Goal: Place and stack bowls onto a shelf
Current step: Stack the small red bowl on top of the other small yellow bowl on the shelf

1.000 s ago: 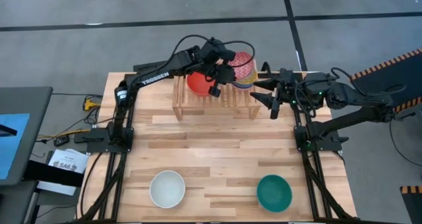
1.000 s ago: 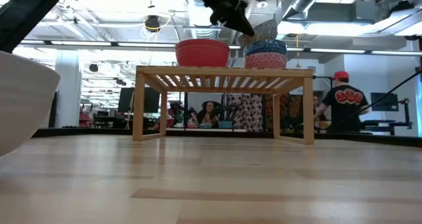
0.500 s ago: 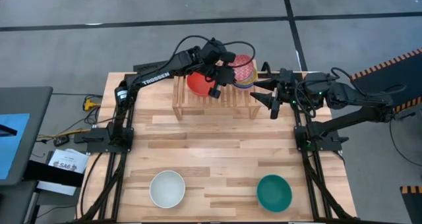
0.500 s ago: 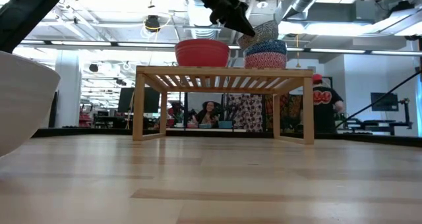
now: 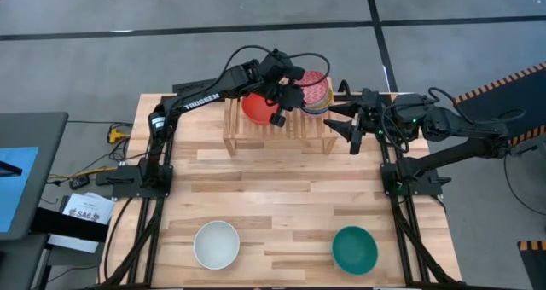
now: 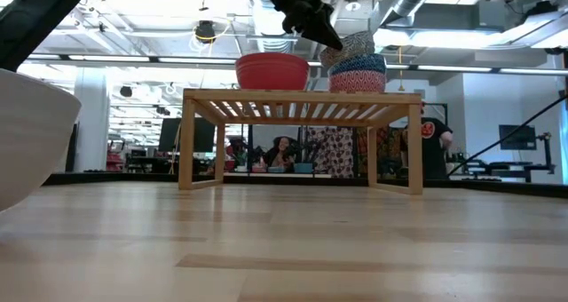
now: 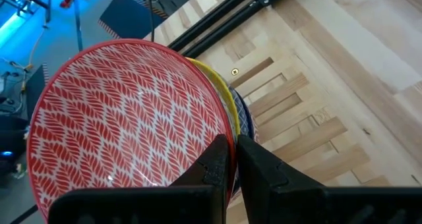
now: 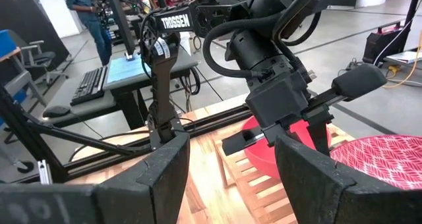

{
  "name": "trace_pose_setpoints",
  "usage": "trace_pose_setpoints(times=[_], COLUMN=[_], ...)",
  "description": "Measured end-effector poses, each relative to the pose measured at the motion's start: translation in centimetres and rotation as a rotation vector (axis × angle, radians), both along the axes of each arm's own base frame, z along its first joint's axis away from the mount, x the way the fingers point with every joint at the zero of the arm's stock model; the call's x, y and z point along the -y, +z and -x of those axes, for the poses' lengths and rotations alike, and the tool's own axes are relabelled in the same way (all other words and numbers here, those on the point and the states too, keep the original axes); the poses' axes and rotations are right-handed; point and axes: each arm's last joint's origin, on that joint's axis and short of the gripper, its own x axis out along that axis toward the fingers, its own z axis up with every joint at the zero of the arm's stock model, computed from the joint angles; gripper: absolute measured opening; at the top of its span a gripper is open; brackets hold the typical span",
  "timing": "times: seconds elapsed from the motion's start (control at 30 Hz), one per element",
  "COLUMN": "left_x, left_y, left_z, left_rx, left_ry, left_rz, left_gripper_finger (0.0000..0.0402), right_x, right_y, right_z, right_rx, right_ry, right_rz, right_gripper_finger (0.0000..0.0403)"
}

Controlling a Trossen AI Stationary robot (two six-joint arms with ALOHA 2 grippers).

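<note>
Left wrist view — left gripper clamped on pink-red patterned bowl rim, atop shelf stack

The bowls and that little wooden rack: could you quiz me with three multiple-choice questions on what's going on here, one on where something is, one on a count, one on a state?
1. Where is the plain red bowl?
A. on the shelf
B. on the tabletop near the white bowl
C. in the right pincer

2. How many bowls sit on the bare tabletop?
A. none
B. two
C. four

3. How is the left pincer?
A. wide open above the table
B. shut on the pink-red patterned bowl
C. out of sight

Answers:
1 A: the plain red bowl rests on the shelf.
2 B: only the white bowl and the teal bowl lie on the tabletop.
3 B: the left pincer pinches the rim of the pink-red patterned bowl atop the stack, while the right pincer waits open beside the shelf.
</note>
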Motion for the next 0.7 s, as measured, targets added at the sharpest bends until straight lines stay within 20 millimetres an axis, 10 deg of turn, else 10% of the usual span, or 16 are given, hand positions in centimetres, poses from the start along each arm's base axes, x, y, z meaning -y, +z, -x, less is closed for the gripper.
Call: trace_pose_setpoints(times=[0.7], left_x=[-0.04], left_y=[-0.01], left_z=[0.02], left_rx=[-0.005], left_ry=[0.009], left_rz=[-0.012], left_gripper_finger=[0.0010], right_x=[0.12], right_y=[0.02], right_z=[0.04], right_rx=[0.002], right_ry=[-0.043], right_rz=[0.003], right_gripper_finger=[0.0249])
